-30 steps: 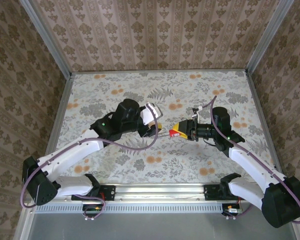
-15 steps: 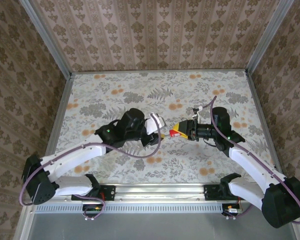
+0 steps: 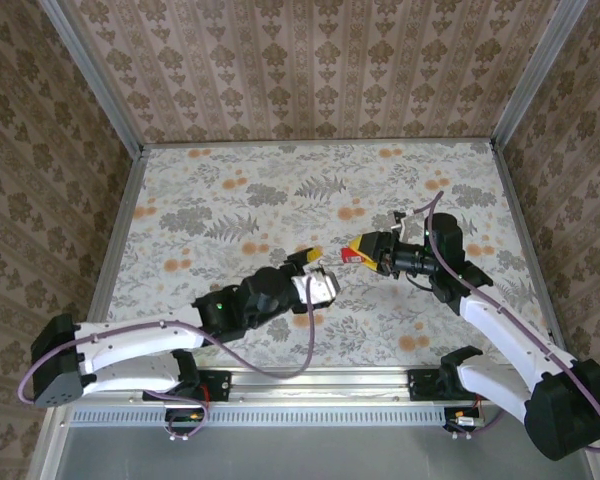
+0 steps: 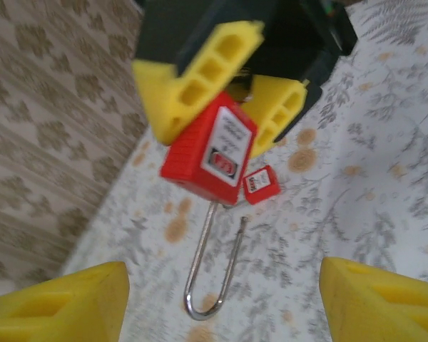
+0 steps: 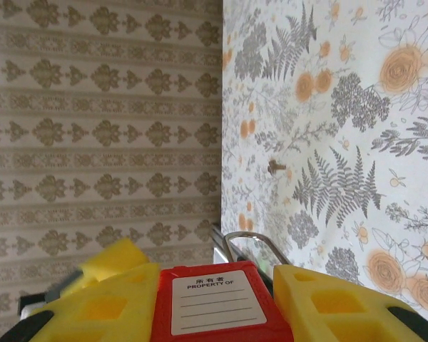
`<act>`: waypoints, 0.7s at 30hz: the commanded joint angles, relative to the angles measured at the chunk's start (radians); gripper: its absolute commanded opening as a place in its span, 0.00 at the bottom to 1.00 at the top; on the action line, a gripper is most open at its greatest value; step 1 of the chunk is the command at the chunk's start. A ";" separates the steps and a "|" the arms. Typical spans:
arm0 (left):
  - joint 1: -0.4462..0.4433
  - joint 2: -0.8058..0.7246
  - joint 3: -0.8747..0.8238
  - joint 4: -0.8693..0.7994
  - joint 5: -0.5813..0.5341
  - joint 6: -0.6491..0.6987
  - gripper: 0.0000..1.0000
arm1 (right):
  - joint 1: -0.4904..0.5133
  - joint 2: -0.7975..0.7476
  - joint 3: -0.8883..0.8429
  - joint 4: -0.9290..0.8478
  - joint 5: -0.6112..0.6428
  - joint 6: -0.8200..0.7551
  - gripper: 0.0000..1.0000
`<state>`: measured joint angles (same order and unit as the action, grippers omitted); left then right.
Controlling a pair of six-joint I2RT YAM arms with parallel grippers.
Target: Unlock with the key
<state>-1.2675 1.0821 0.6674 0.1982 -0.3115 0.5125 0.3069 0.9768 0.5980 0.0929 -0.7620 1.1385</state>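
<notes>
- The left arm reaches from the near left corner of the worktop (image 3: 230, 190) in toward its middle.
- The left fingers (image 4: 57, 306) are spread wide apart and hold nothing. In the left wrist view their yellow tips sit at the two lower corners, with bare floral worktop between them.
- These fingers point at the padlock (image 4: 210, 153) from its left and do not touch it.
- The silver shackle (image 4: 214, 271) sticks out of the padlock's red body toward the left fingers, with its curved end nearest them.
- A small red tag sits just beside the lower corner of the padlock body, at the root of the shackle. It looks to be the head of the key (image 4: 260, 184), though the blurred view does not show whether it sits in the keyhole.
- The padlock is held up off the worktop, a little right of the middle and well in from the far edge. In the right wrist view a white label reading "PROPERTY OF" faces the camera.
- The right fingers (image 5: 328, 306) are closed on the padlock's red body, one yellow pad against each side, with the shackle pointing away from the wrist.
- The right arm comes in from the near right corner of the worktop, bent at the elbow.
</notes>
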 commanded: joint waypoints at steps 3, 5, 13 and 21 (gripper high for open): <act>-0.057 0.107 -0.002 0.351 -0.208 0.319 0.72 | 0.028 -0.042 0.005 0.014 0.095 0.085 0.18; -0.061 0.152 0.007 0.426 -0.227 0.372 0.72 | 0.035 -0.042 0.005 0.009 0.103 0.089 0.18; -0.059 0.285 0.010 0.563 -0.285 0.481 0.74 | 0.053 -0.059 0.000 0.006 0.122 0.104 0.18; -0.037 0.321 0.024 0.594 -0.277 0.513 0.69 | 0.081 -0.051 -0.004 0.001 0.121 0.102 0.18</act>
<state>-1.3148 1.3880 0.6659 0.7486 -0.5732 0.9920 0.3782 0.9375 0.5976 0.0856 -0.6563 1.2167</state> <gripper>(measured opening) 0.697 0.397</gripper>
